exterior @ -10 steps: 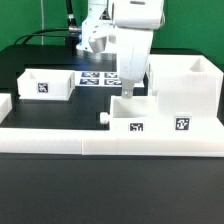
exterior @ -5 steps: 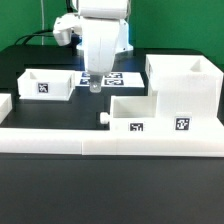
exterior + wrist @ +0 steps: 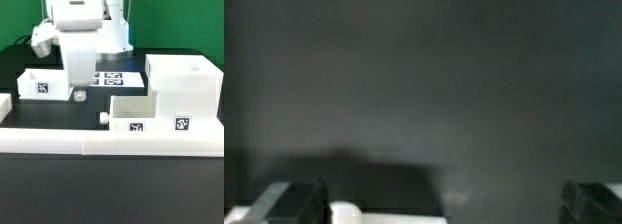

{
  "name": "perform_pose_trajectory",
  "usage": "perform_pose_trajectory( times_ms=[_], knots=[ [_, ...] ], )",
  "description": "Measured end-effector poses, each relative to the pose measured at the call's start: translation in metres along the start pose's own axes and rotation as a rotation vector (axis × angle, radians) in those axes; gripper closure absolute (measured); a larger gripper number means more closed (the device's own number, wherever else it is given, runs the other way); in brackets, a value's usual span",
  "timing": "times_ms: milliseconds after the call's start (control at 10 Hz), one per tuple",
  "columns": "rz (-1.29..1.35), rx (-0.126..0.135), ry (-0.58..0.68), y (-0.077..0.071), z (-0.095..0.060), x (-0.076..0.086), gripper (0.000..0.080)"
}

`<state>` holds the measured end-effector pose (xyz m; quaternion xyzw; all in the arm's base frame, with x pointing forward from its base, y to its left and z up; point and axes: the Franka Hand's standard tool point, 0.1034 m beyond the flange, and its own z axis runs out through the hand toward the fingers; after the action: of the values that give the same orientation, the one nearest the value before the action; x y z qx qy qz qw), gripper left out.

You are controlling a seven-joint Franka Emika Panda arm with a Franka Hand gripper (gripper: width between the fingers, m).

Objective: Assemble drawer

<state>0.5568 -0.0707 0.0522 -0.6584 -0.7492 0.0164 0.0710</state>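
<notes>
1. Two trays and a tall housing point(image 3: 186, 88), the parts of the drawer, show in the exterior view. The housing stands at the right of the frame. The front tray point(image 3: 135, 116) lies against its left side, with its knob point(image 3: 103, 117) pointing left; whether that tray is partly slid in cannot be told. The left-hand tray point(image 3: 44, 85) lies well apart, at the middle left, behind the border bars point(image 3: 60, 142). The arm hangs in the upper left, and the gripper point(image 3: 74, 96) is low, just beside that tray's right end, with the marker board point(image 3: 110, 78) behind it. From here the jaws cannot be read.

2. In the wrist view, the fingers point(image 3: 295, 203) sit at opposite edges with dark table point(image 3: 438, 90) between them, so the jaws are wide apart and hold nothing. A small white piece point(image 3: 345, 212) shows next to one finger; what it is cannot be told.

3. As a judgement, the step in hand is moving to the knob side of the front tray, to push it in. The next move calls for lowering beside its knob end, then pushing it right, into the housing.
</notes>
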Motion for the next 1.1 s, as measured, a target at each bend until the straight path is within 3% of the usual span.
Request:
perform_pose_trajectory(
  times_ms=[200, 400, 900, 1100],
  knots=[
    [0.006, 0.020, 0.108, 0.000, 0.013, 0.003, 0.0150],
    [0.025, 0.029, 0.141, 0.007, 0.023, 0.014, 0.0150],
    [0.081, 0.044, 0.156, 0.018, 0.027, 0.056, 0.0150],
    [0.086, 0.045, 0.156, 0.016, 0.028, 0.051, 0.0150]
  ],
)
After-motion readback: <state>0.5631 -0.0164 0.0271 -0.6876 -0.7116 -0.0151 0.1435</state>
